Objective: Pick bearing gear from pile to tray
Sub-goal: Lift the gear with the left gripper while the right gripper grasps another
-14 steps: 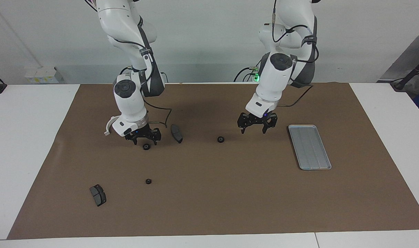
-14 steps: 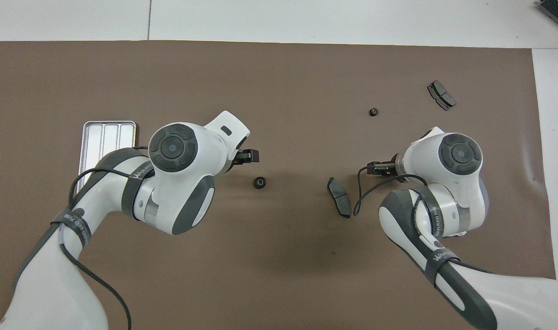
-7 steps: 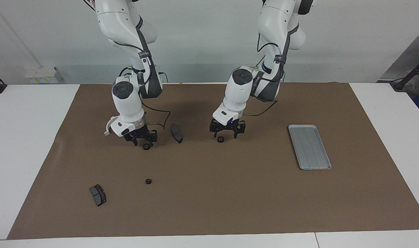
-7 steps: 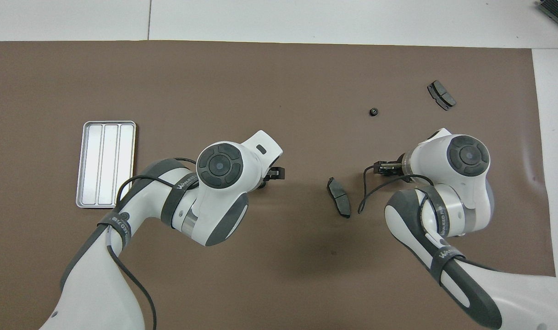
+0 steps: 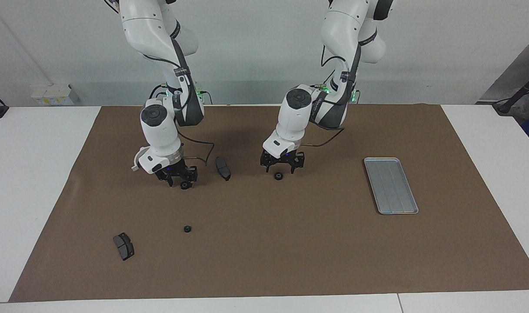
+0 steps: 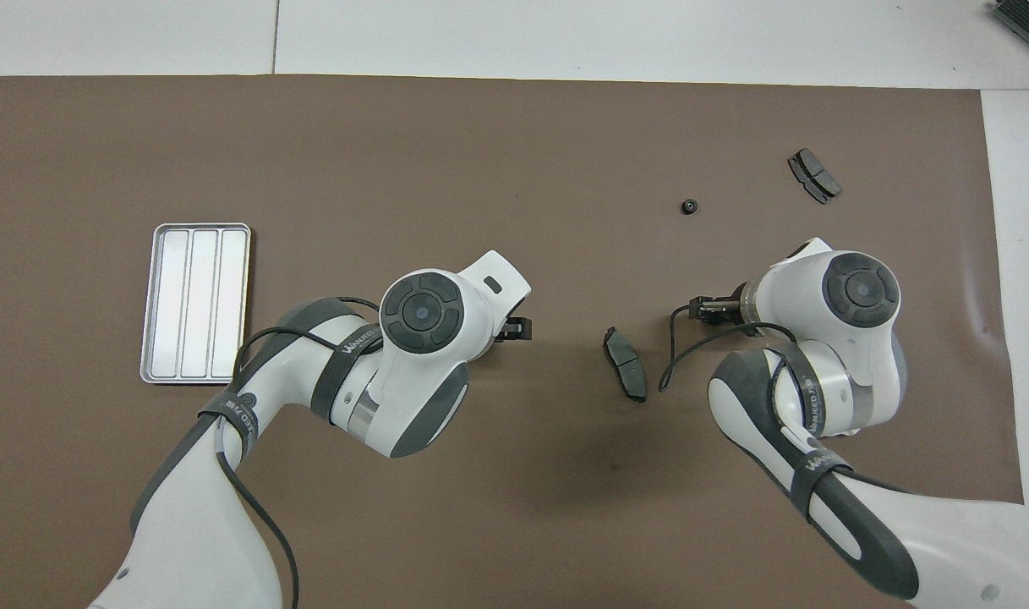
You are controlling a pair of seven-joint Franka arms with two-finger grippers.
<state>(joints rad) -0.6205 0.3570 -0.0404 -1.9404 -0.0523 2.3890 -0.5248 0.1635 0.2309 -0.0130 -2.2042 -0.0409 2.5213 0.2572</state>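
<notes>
Three small black bearing gears lie scattered on the brown mat. My left gripper [image 5: 282, 170] hangs open just above one gear [image 5: 278, 176] at mid-table, its fingers apart on either side. My right gripper [image 5: 182, 181] is down at a second gear [image 5: 184, 185] toward the right arm's end. Both gears are hidden under the arms in the overhead view. A third gear [image 5: 187, 228] [image 6: 689, 205] lies alone, farther from the robots. The silver tray [image 5: 390, 184] [image 6: 194, 300] sits empty toward the left arm's end.
One dark curved pad [image 5: 223, 168] [image 6: 625, 375] lies between the two grippers. Another pad [image 5: 123, 246] [image 6: 813, 175] lies farther out at the right arm's end. A white half-ring bracket [image 5: 136, 161] shows partly beside the right wrist.
The left arm swung away from the tray's side to the mid-table gear and came down over it. The right gripper sank a little onto its gear.
</notes>
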